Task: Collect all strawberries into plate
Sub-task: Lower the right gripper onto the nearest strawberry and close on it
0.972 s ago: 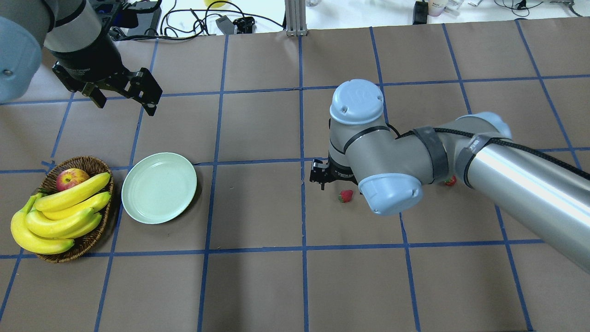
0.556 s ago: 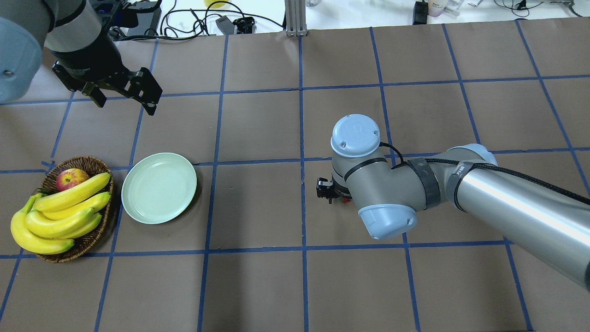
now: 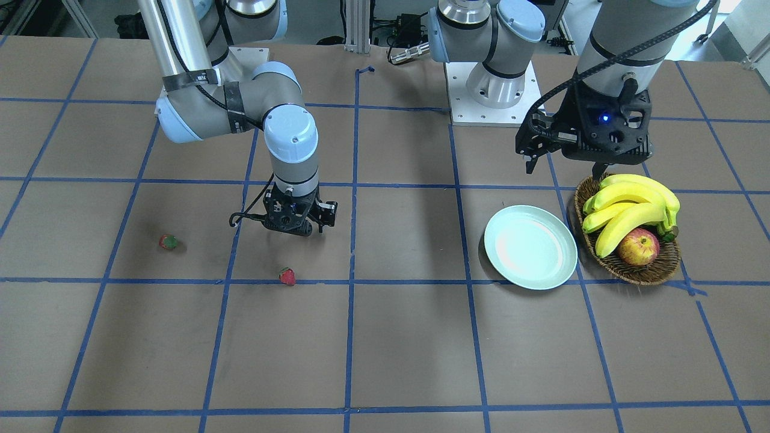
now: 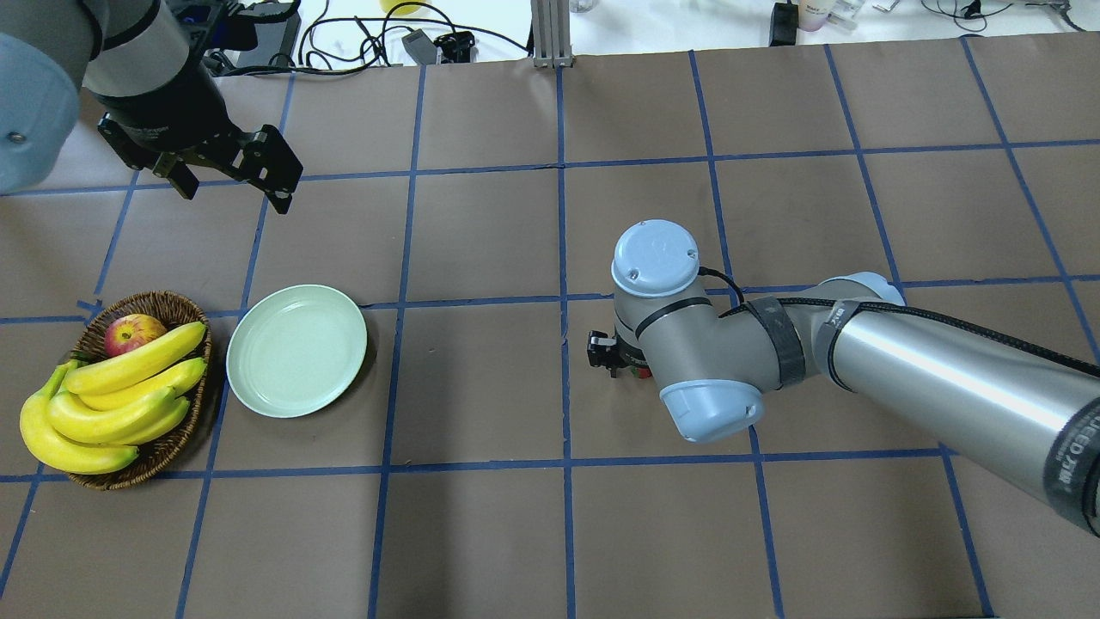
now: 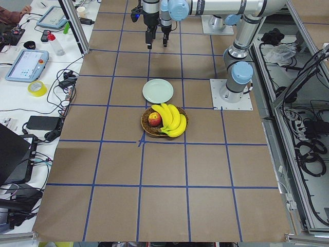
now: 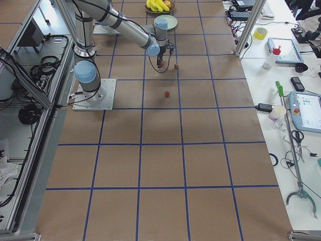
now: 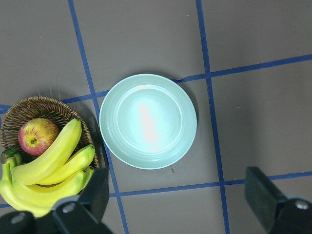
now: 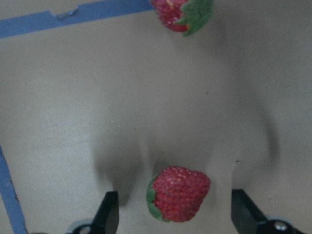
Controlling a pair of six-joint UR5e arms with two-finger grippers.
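Observation:
My right gripper point(image 8: 175, 219) is open and low over the table, its fingers on either side of one strawberry point(image 8: 178, 192). A second strawberry point(image 8: 183, 12) lies just beyond it by a blue tape line and also shows in the front view point(image 3: 287, 276). A third strawberry point(image 3: 169, 242) lies apart on the table. The right gripper point(image 3: 293, 225) hides the first berry in the front view. The pale mint plate point(image 4: 296, 351) is empty. My left gripper point(image 4: 234, 196) is open and empty, hovering high beyond the plate point(image 7: 147, 121).
A wicker basket point(image 4: 159, 301) with bananas point(image 4: 112, 395) and an apple point(image 4: 133, 334) stands right beside the plate. My right arm point(image 4: 902, 361) stretches over the right half of the table. Cables and devices lie past the far edge.
My right arm has lowered, bringing its open gripper down around the strawberry that showed beside it before. The left arm has not moved.

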